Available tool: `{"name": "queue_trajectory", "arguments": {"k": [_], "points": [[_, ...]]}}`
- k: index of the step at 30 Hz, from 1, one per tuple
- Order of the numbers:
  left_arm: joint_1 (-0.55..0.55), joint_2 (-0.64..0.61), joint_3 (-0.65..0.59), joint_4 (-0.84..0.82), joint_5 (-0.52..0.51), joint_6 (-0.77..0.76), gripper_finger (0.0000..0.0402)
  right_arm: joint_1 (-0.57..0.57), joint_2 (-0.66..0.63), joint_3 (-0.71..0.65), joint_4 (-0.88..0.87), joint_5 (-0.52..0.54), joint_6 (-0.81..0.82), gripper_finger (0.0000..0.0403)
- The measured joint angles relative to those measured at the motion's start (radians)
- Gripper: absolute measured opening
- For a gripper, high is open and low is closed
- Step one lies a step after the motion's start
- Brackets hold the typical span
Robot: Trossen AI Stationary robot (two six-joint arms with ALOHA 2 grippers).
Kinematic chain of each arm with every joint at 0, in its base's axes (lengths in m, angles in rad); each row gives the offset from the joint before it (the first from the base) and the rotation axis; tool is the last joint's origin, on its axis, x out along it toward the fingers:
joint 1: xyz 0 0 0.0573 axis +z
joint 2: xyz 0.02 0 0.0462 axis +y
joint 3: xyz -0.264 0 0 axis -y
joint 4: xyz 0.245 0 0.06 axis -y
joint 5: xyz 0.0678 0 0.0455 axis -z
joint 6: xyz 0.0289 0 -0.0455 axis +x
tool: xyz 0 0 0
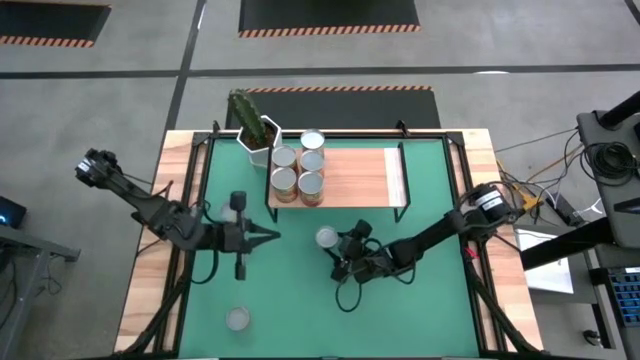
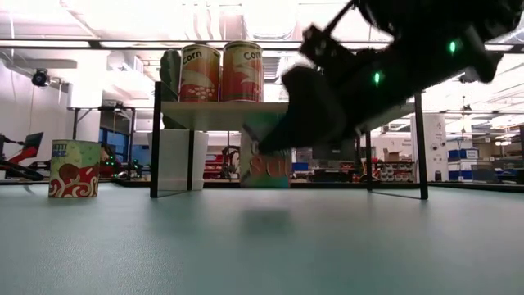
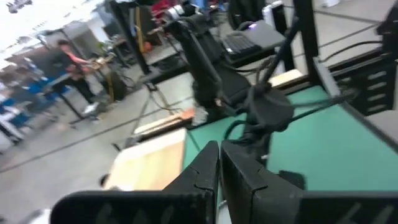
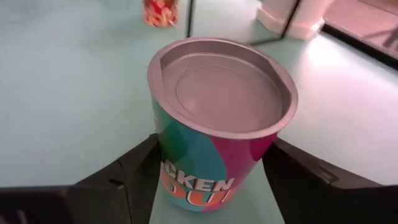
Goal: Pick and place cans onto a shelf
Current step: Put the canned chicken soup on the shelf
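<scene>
A can with a teal and pink label (image 4: 211, 155) sits between the fingers of my right gripper (image 4: 214, 177), shut on it near the mat's middle (image 1: 333, 245). Several cans (image 1: 298, 170) stand upright on the light-wood shelf (image 1: 355, 178); two of them (image 2: 221, 72) show in the low view. One can (image 1: 238, 203) stands on the green mat close to my left gripper (image 1: 268, 236), which is shut on nothing and hovers above the mat's left part. Another can (image 1: 237, 319) stands near the front edge. My right gripper pinches the can's side wall (image 4: 163, 163) between its two fingers (image 4: 134, 171), one on each opposite side, below the rim. The fingers come nearly level, slanting slightly down, from the table's right. The can (image 2: 266, 168) stays upright, lifted a little clear of the mat.
A white pot with a cactus (image 1: 256, 132) stands at the shelf's far left corner. The shelf's thin black legs (image 2: 155, 139) stand on the mat. Bare green mat (image 1: 420, 290) lies in front of the shelf and to the right.
</scene>
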Motion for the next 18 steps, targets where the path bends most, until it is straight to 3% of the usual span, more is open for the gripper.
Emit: {"name": "queue_trajectory", "arguments": {"k": [6, 11, 18], "points": [[0.0, -0.009, 0.013, -0.02, -0.026, 0.058, 0.0, 0.023, -0.141, 0.003, -0.014, -0.069, -0.072, 0.0245], [0.0, -0.016, -0.009, -0.028, -0.025, 0.056, 0.0, 0.026, -0.332, 0.004, -0.147, -0.119, -0.052, 0.0246], [0.0, -0.018, -0.009, -0.034, -0.026, 0.071, 0.0, 0.004, -0.539, 0.004, -0.393, -0.025, -0.044, 0.0246]]}}
